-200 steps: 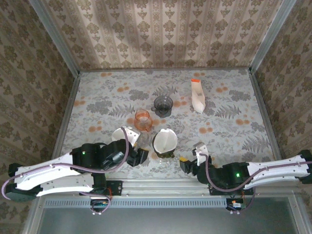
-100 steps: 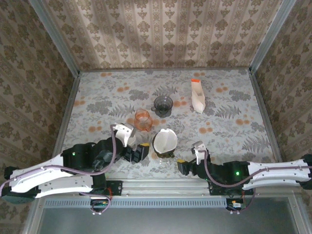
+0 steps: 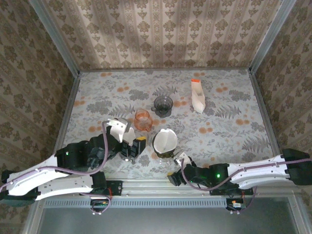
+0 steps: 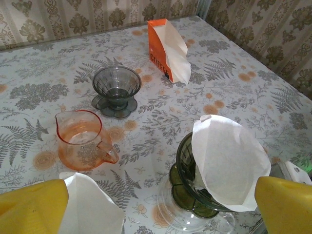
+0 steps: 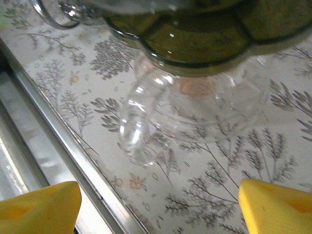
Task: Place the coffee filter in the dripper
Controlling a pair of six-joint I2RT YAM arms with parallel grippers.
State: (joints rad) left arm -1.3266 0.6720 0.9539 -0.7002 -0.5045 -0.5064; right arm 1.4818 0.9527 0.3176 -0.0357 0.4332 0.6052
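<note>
Seating looks like the step left: the filter (image 4: 229,168) stands in the dripper (image 4: 184,168), leaning, its upper edge proud of the rim. Left pincer (image 3: 132,148) is released just beside it; right pincer (image 5: 156,207) gapes, holding nothing, by the carafe (image 5: 195,112) handle. Nudge the paper down gently, without tipping the glass on the worktop (image 4: 48,73).

Cropped by the left wrist view's bottom edge: both left fingertips (image 4: 34,207), a loose filter (image 4: 92,209) and the glass server (image 4: 187,225) at the table's near edge. Hidden behind the coffee filter (image 4: 229,163): the inside of the dripper (image 4: 184,168). Cut by the right wrist view's top edge (and blurred): the dripper's green base, with right fingertips (image 5: 39,204) clipped at both lower corners. Too small to read from above: lettering on the filter box (image 3: 197,95).
</note>
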